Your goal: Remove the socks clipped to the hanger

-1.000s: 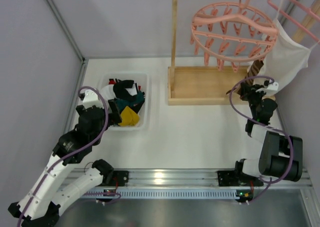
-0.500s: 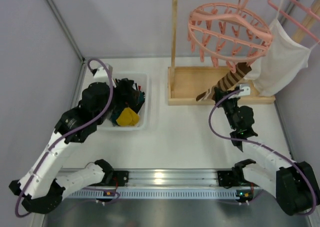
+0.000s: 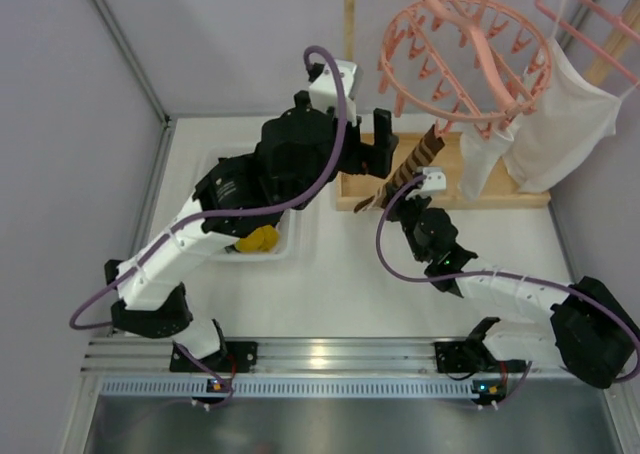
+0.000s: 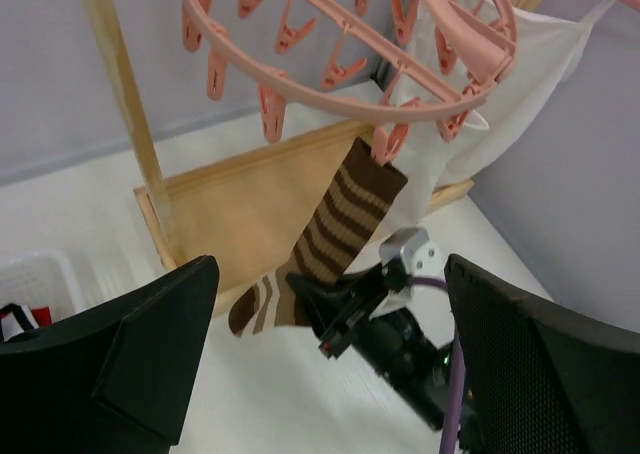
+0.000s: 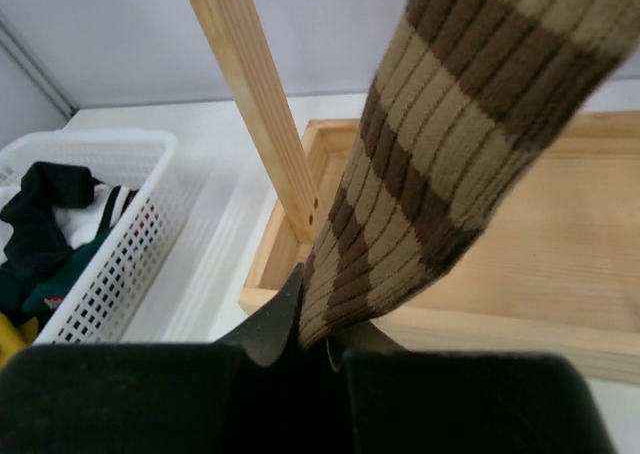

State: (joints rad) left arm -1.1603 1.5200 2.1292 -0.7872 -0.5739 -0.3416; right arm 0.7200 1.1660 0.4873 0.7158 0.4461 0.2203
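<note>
Leftmost on the table (image 3: pixel 330 274), one white basket (image 3: pixel 287 242) heaped with socks (image 3: pixel 258 239), too tangled to count. Next, left end effector (image 3: pixel 372 142) spread wide. Then one brown striped sock (image 4: pixel 345 224), pegged to the round pink hanger (image 4: pixel 330 79), lower end pinched by right end effector (image 3: pixel 392 196).

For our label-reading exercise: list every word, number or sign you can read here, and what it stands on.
No text can be read.
The sock, hanger, rack and basket show no print.
A red tag among the clothes in the basket is too small to read.
</note>
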